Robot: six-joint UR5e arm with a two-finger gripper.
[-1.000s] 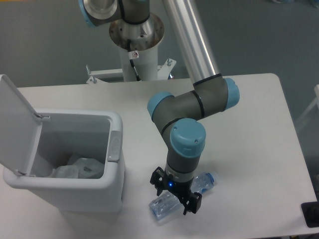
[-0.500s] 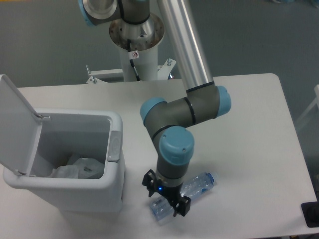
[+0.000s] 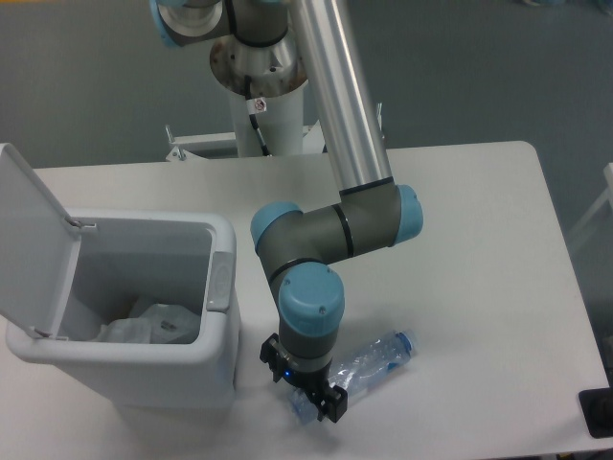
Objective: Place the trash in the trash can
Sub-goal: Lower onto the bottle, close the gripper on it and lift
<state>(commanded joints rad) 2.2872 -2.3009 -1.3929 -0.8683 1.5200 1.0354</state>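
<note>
The trash can stands at the table's left with its lid flipped up and a grey latch tab on its right rim. A crumpled clear-whitish wrapper lies inside it. The crushed clear bottle with a blue cap lies flat on the table, just right of the can. My gripper points straight down over the bottle's bottom end. Its fingers stand apart on either side of the bottle, open. The gripper hides the part of the bottle just above that end.
The arm's pedestal rises behind the table's far edge. A small black object sits at the right front corner. The table's front edge runs close below the bottle.
The gripper has slid left and slightly down along the bottle, from its middle toward its bottom end. The bottle has stayed where it lay.
</note>
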